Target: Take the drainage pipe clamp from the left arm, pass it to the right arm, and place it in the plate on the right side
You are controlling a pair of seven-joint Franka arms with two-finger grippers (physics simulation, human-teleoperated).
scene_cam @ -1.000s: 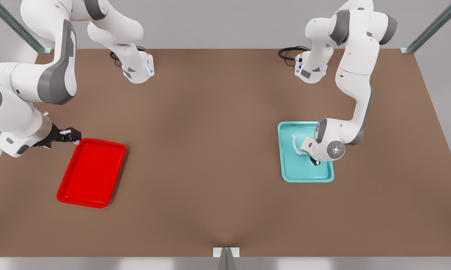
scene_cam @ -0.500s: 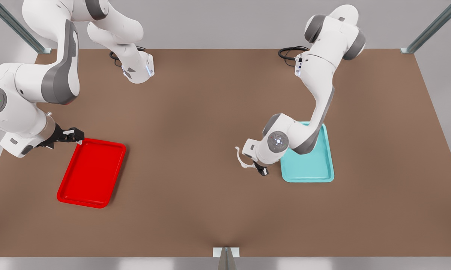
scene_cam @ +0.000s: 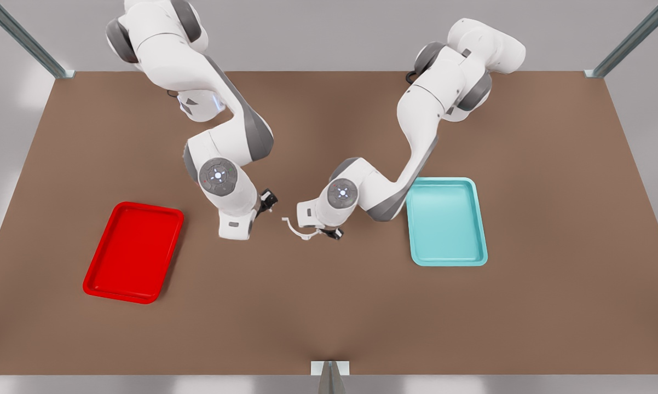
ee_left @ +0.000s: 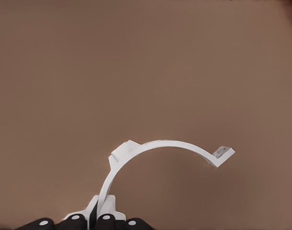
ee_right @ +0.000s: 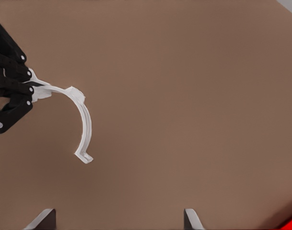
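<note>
On the front view's left, you have the plate [scene_cam: 134, 251] lying flat on the tabletop [scene_cam: 329, 317], close to that side's edge and somewhat nearer the near edge than the far one. It holds nothing.

Next comes the right arm [scene_cam: 219, 142], reaching from the far edge toward the middle of the tabletop. The right gripper [scene_cam: 269, 200] hangs above bare brown surface between the plate and the clamp. In the right wrist view you can see its two fingertips [ee_right: 45, 218] set wide apart with nothing between them, and the clamp lies ahead of them, not touching.

The drainage pipe clamp [scene_cam: 296, 229] is near the middle of the tabletop, held off the surface, well apart from the plate. In the right wrist view the drainage pipe clamp [ee_right: 86, 124] curves away from the black fingers that pinch it. Its free end tab sticks out in the air.

Just beside it toward the front view's right is the left gripper [scene_cam: 332, 233], on the left arm [scene_cam: 416, 126]. In the left wrist view you see the left gripper [ee_left: 103, 211] squeezed tight on one end of the half-ring [ee_left: 155, 146], with the arch and the far tab standing clear of the fingers.

Farthest toward the front view's right lies a teal tray [scene_cam: 444, 219], bare, about midway between the near and far edges.
</note>
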